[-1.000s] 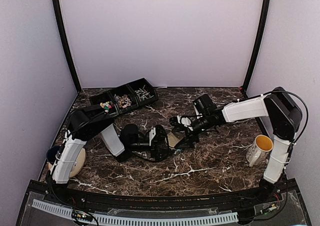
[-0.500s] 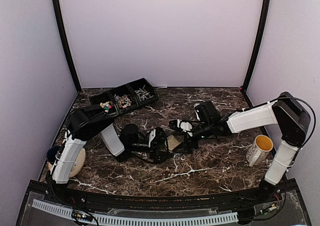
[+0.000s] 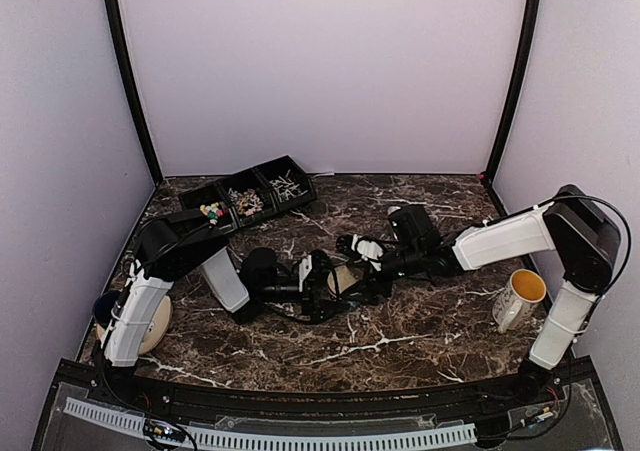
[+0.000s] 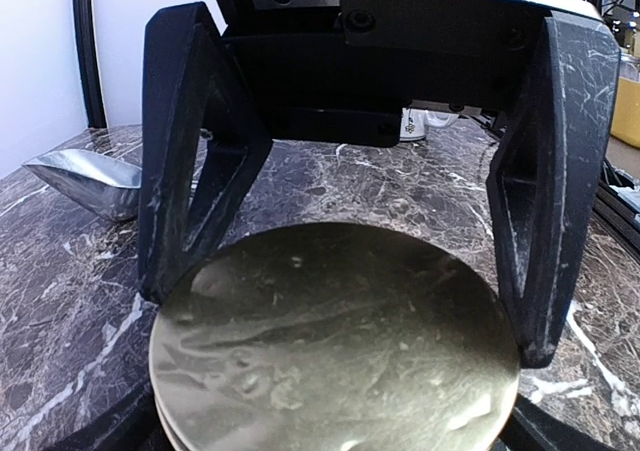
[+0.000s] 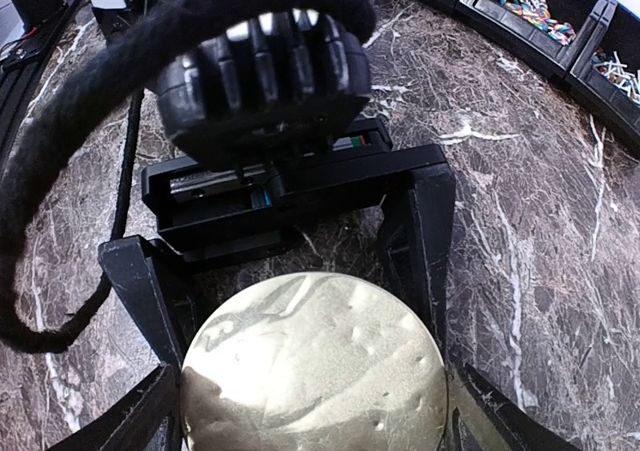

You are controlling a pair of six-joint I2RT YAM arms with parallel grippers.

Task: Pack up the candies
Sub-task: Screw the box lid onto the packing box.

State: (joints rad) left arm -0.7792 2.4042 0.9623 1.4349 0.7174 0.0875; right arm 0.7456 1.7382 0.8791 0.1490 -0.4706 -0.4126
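Observation:
A round gold tin with its lid on sits at the table's centre between both grippers. It fills the left wrist view and the right wrist view. My left gripper reaches it from the left, its fingers open around the tin's sides. My right gripper comes from the right, spread wide, its fingers flanking the rim. The candies lie in a black sectioned tray at the back left, also seen in the right wrist view.
A metal scoop lies on the marble just beyond the tin. A yellow-lined white mug stands at the right. A tape roll lies by the left arm's base. Black posts stand in the back corners.
My right gripper has turned a little, and its fingers are still around the tin. The left gripper and tin have stayed put.

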